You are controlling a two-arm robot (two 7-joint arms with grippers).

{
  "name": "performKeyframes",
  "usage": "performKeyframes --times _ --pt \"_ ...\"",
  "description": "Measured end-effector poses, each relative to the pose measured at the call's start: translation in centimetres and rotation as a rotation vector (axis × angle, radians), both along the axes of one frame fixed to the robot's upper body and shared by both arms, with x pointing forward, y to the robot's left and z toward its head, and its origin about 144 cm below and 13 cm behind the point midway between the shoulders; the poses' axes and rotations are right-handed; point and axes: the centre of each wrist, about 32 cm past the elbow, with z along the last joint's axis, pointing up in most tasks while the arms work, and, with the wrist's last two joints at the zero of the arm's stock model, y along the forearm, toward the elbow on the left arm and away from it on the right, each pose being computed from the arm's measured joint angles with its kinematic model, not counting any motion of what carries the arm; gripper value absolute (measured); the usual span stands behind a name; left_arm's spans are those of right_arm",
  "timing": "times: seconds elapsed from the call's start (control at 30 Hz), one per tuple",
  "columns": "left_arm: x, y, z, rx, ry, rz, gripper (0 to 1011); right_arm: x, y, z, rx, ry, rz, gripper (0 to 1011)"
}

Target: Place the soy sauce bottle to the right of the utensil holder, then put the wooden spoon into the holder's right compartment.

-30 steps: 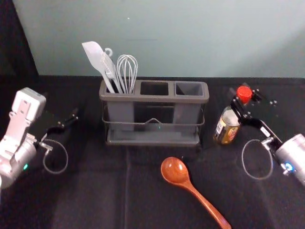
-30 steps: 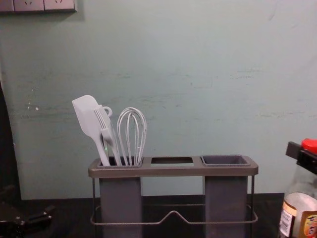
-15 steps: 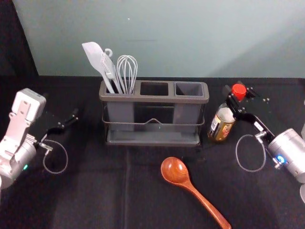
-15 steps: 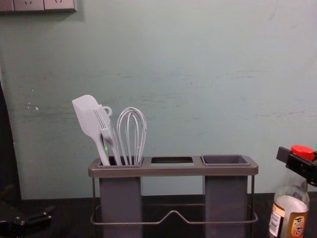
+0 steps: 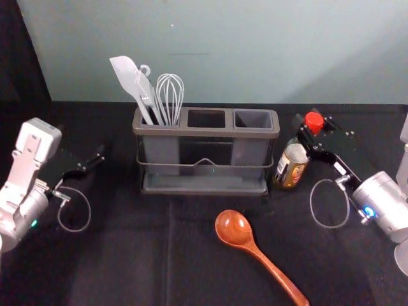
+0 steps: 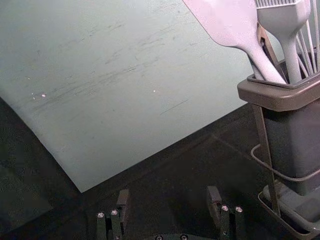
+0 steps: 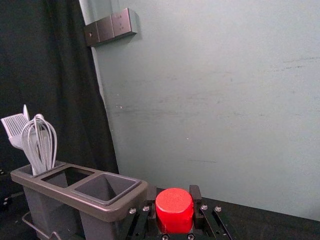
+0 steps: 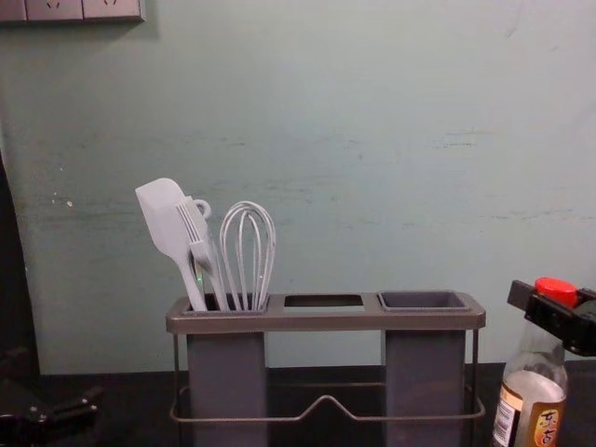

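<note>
The left gripper hangs open over the desk, left of the utensil holder. The holder's left compartment carries a white spatula, brush and whisk. In front lies the glossy reddish-brown wooden spoon, bowl toward the holder. Just right of the holder, the red-capped, clear soy sauce bottle, yellow-labelled, perhaps tilts slightly; the right gripper grips it around the cap.
</note>
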Motion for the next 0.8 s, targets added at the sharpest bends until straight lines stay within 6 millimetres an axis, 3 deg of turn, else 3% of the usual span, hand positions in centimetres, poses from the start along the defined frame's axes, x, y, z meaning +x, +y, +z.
performKeyframes --times 0.3,0.47,0.6,0.8 --pt "0.0 0.0 0.0 0.000 0.000 0.000 1000 0.2 0.2 -0.6 -0.001 0.003 0.009 396" --pt "0.0 0.0 0.0 0.000 0.000 0.000 1000 0.0 0.3 -0.7 0.006 0.001 0.007 536" --pt "0.0 0.0 0.0 0.000 0.000 0.000 1000 -0.2 0.1 -0.1 0.013 -0.019 -0.004 691" --pt "0.0 0.0 0.0 0.000 0.000 0.000 1000 -0.8 -0.3 1.1 0.009 -0.049 -0.021 847"
